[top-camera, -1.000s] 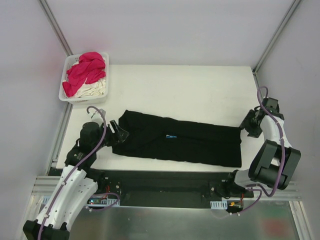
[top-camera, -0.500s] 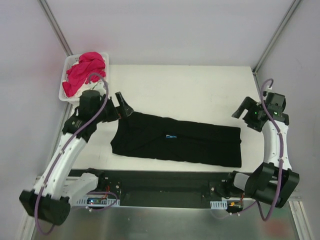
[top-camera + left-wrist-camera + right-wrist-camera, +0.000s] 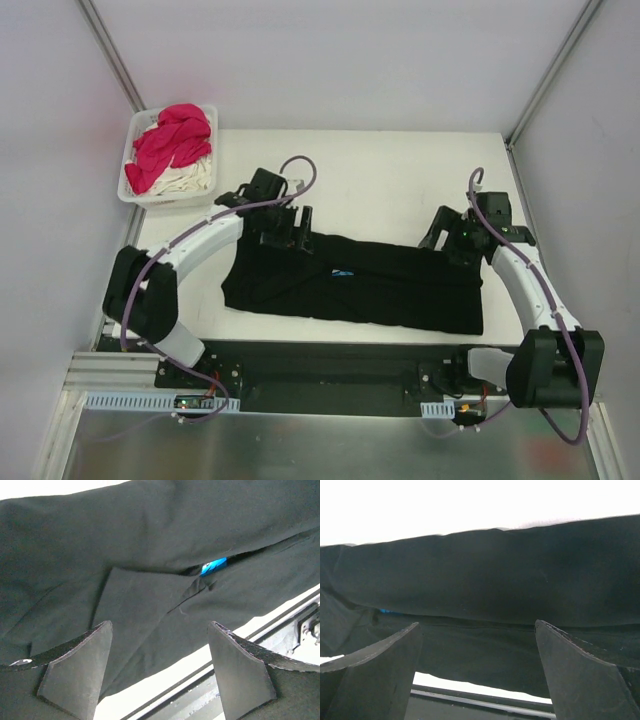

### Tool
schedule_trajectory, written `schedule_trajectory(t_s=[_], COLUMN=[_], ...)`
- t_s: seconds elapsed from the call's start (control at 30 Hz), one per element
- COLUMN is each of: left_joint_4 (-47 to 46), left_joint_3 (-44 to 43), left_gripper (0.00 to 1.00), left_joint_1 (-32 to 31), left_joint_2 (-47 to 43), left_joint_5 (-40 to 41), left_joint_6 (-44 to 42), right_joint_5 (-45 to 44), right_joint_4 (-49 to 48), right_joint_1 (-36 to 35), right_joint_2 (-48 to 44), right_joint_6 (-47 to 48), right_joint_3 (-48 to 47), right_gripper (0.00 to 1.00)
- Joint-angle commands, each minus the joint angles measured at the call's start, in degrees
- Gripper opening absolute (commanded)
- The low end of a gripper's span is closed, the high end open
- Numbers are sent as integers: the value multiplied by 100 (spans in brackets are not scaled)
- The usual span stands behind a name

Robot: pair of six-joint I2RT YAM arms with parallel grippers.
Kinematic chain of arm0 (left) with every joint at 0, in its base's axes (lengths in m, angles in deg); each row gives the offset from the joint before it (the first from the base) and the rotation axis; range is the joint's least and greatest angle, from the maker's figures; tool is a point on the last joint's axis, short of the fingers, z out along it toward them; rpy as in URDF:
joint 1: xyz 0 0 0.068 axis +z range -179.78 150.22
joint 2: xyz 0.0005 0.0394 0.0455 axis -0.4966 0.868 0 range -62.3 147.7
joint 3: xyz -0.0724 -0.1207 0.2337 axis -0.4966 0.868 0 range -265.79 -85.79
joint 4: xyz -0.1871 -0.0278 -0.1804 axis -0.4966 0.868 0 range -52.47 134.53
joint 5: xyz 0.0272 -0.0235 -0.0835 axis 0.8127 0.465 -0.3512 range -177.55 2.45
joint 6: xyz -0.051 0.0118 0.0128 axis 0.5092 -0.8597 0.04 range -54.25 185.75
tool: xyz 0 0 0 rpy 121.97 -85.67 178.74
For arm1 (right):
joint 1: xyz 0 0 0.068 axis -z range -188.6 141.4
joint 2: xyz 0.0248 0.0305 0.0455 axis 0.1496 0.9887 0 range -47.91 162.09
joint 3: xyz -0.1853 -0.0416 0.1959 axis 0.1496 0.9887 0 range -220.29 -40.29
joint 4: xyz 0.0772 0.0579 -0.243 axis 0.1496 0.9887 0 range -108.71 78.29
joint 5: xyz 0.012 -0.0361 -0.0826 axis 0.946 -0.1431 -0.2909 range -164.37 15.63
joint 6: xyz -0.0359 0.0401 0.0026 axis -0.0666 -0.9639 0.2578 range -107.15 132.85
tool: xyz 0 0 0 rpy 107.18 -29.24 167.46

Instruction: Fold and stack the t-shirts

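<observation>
While both tools stand wide apart with nothing between their fingers, the black cloth t-shirt [image 3: 360, 285] lies as a long, partly folded band across the near half of the white bench [image 3: 400, 175]. A sliver of blue print [image 3: 214, 566] shows at a crease. The left tool [image 3: 298, 232] hangs over the band's far edge near its left end, and the right tool [image 3: 442, 238] hangs over the same edge near the right end.

Judging by that, the step in hand is a two-armed pinch of the far edge, to carry it toward the near side. To do it well, each tool should come down so that one finger slides under the edge and the other presses from above, taking every layer. Both should close level with each other, then lift and travel together, keeping the cloth taut so no slack bunches midway.

The magenta-pink tee [image 3: 170, 140] and the cream tee [image 3: 190, 180] wait in the white plastic basket [image 3: 165, 203] at the far left corner.
</observation>
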Motion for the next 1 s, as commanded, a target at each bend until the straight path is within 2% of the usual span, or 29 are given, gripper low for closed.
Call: schedule_trajectory(t_s=[0.0, 0.17, 0.33, 0.6, 0.9, 0.97], left_joint_4=[-412, -466, -650, -1125, -1300, -1336], left_joint_3=[-494, -740, -750, -258, 173, 191], left_gripper=[76, 77, 75, 59, 58, 51], left_joint_1=[-156, -121, 3, -15, -41, -41], left_joint_2=[573, 1048, 1383, 1392, 1225, 1242], left_joint_5=[144, 654, 391, -57, -48, -93], left_joint_6=[-444, -638, -542, -155, -14, 12], right_joint_5=[-410, -631, -754, -930, -991, -991], right_joint_4=[-11, 139, 306, 482, 588, 579], right_joint_1=[-34, -35, -26, -26, -26, -26], right_joint_2=[-46, -239, -196, -64, 33, 33], right_joint_6=[-173, -86, -50, -24, 64, 47], right_joint_3=[-87, -88, -123, -316, -413, -404], right_gripper=[96, 96, 96, 96, 96, 96])
